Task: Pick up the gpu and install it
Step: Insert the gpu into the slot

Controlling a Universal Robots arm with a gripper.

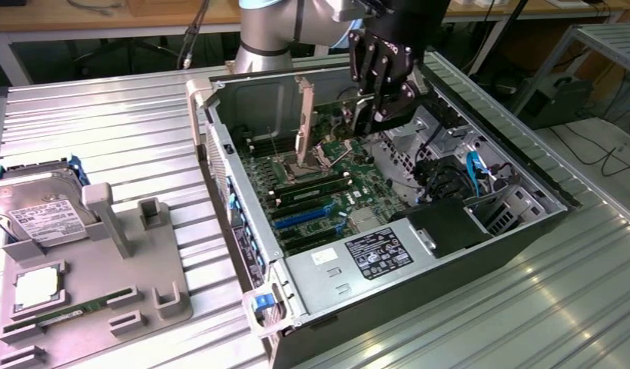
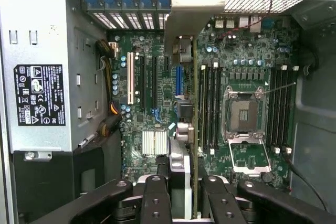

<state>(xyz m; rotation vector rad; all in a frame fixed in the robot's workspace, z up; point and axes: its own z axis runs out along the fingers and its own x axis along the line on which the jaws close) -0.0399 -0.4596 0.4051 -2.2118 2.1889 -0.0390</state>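
Observation:
The gpu (image 2: pixel 195 129) hangs edge-on inside the open computer case (image 1: pixel 225 177), above the motherboard (image 2: pixel 152 85). In the exterior view its pale metal bracket (image 1: pixel 306 115) stands upright toward the case's rear wall. In the wrist view the bracket (image 2: pixel 181 24) points at the rear slot openings. My black gripper (image 1: pixel 373 115) reaches down into the case from above and is shut on the card's other end. My gripper (image 2: pixel 184 192) has a finger (image 2: pixel 155 198) on each side of the thin board. The card sits between the white and blue expansion slots and the memory slots.
An open CPU socket (image 2: pixel 244 111) lies beside the card. The power supply (image 1: pixel 387 250) fills the case's near end. On the exterior view's left, a grey fixture (image 1: pixel 140 277) holds a hard drive (image 1: pixel 44 215) and a memory stick (image 1: pixel 59 315). Blue cables (image 1: pixel 477 169) run by the drive bay.

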